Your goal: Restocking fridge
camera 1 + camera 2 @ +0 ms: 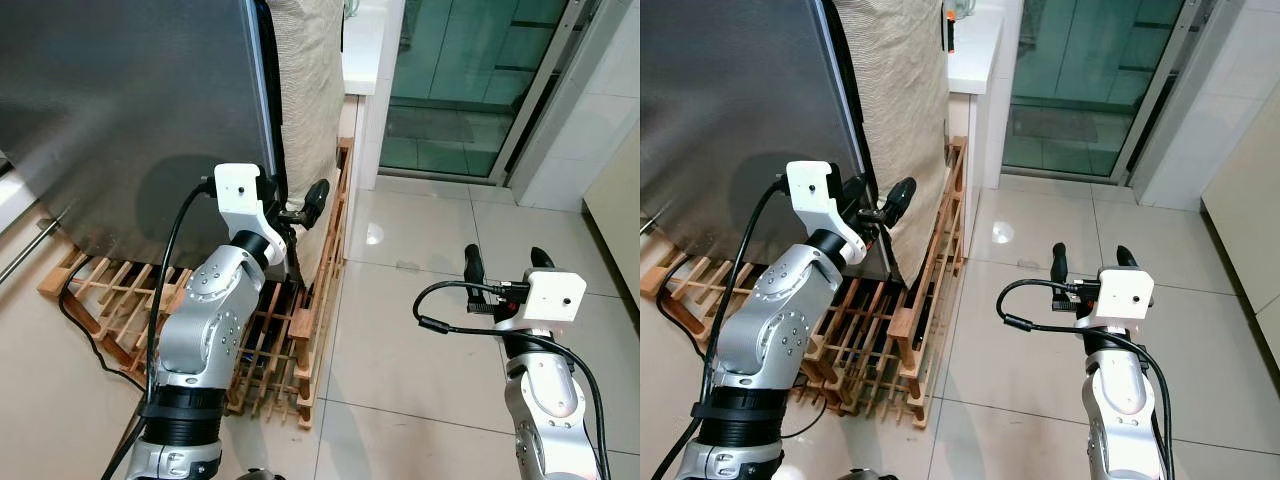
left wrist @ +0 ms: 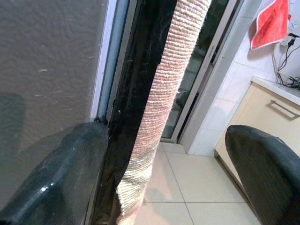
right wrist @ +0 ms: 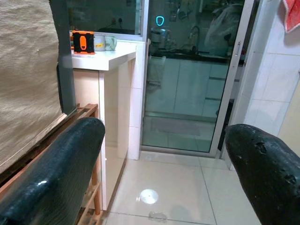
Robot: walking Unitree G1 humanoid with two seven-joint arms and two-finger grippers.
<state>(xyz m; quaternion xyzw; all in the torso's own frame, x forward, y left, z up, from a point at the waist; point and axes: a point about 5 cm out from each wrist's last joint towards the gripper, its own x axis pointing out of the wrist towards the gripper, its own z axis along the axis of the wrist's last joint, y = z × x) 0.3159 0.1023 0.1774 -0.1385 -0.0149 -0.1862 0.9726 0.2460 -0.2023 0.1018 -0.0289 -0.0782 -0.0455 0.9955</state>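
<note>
My left claw [image 1: 300,212] sits spread wide at the fridge door [image 1: 130,110] edge, grasping nothing, so it could slip off the seal; right claw [image 1: 505,262] hangs spread too.

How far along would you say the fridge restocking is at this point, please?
Nothing looks done yet: the fridge door appears shut, and no groceries are in either gripper. In hand: the left gripper, fingers open, is at the door's edge beside the cloth cover, one finger against the seam. The right gripper hovers open over the tiled floor. Opening and loading remain.
</note>
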